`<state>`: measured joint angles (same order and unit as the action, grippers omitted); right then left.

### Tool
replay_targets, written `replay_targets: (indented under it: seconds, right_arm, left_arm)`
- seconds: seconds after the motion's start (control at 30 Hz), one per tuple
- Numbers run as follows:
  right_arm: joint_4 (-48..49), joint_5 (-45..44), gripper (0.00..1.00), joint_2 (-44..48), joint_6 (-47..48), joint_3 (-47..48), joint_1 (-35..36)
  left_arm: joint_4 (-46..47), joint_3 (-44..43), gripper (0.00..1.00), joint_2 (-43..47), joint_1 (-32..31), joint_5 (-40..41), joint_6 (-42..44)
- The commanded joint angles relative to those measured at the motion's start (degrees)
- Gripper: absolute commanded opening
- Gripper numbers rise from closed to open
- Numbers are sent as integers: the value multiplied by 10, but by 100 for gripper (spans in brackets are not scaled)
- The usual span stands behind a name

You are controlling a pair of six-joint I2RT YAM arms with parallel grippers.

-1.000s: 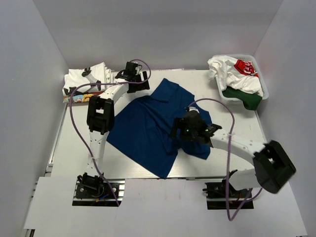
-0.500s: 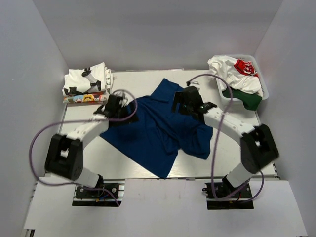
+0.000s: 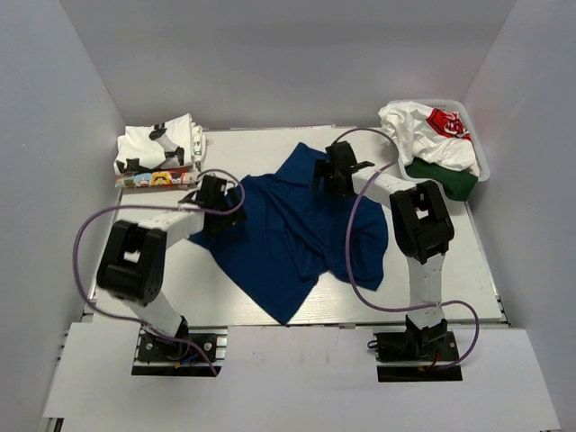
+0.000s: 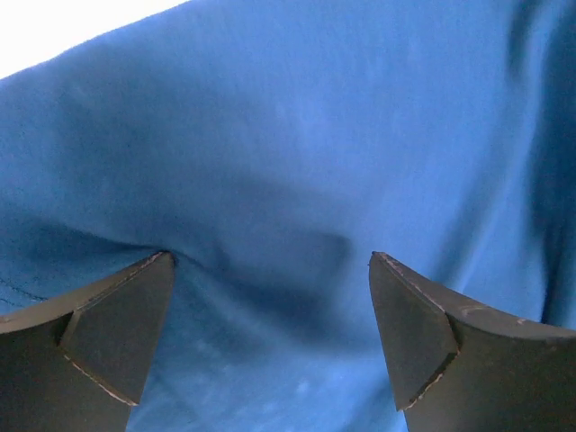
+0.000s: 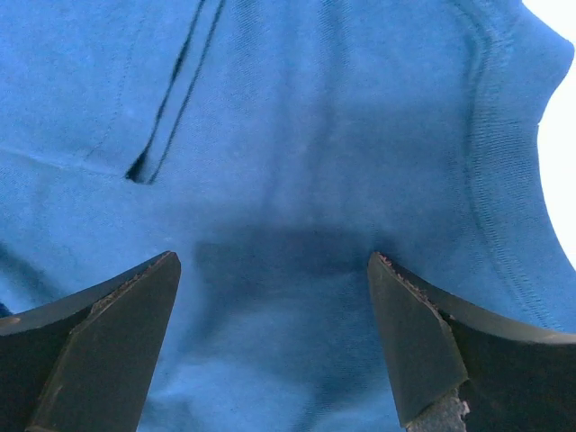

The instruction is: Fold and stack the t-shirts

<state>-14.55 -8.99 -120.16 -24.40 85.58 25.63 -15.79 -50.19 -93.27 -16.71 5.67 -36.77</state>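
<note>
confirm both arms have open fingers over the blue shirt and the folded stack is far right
No: the top external view shows the folded stack far left. The left fingers and right fingers are open over the blue shirt.

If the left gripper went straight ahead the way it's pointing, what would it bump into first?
Most likely the dark blue t-shirt: the left gripper points straight at it, open, with blue cloth filling its view. How near it is, I cannot tell.

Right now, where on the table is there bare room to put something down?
Bare table lies right of the right arm, nearer than the basket, and along the far edge between folded stack and basket. The middle is crowded: dark blue t-shirt, left arm.
</note>
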Motion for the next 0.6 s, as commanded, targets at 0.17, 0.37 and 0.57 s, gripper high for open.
replay_targets:
  seconds: [0.17,0.37,0.57]
  right_arm:
    - [-35,14,90,20,-20,-58,-64]
    - [-34,22,90,81,-30,-92,-113]
    - [28,84,90,184,44,-93,-85]
  left_arm:
    - [-76,-273,100,-245,41,96,50]
    - [-157,-552,100,-416,81,76,99]
    - [-110,-595,100,-380,72,3,161]
